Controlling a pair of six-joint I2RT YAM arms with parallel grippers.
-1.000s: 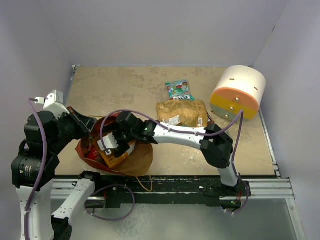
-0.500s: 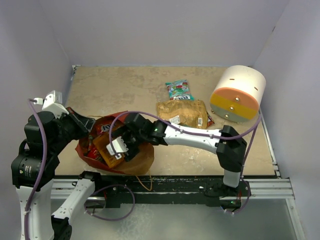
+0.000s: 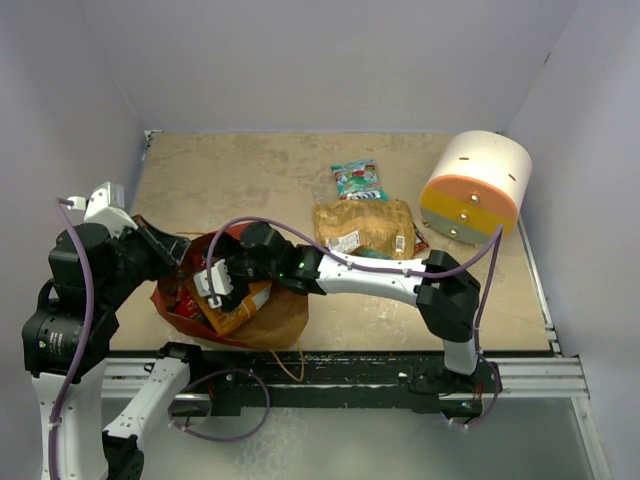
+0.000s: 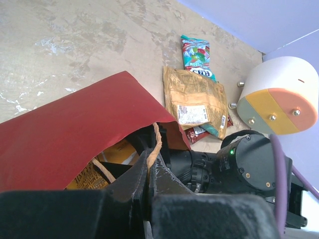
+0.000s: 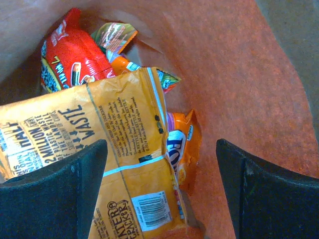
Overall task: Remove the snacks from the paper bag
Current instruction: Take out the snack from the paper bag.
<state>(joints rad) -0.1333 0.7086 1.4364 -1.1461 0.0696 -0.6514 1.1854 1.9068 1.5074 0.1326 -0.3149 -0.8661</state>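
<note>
Snacks half-buried inside paper bag — right tool agape above them, left tool clenched on its handle

- Overhead, the light is soft and even; the beige tabletop is bright and shadows are faint.
- The black left gripper is blurred at the left wrist view's near edge.
- Inside the crumpled red paper bag the light has a warm orange cast and is dim at far left; the orange foil packet shows sharp print.
</note>
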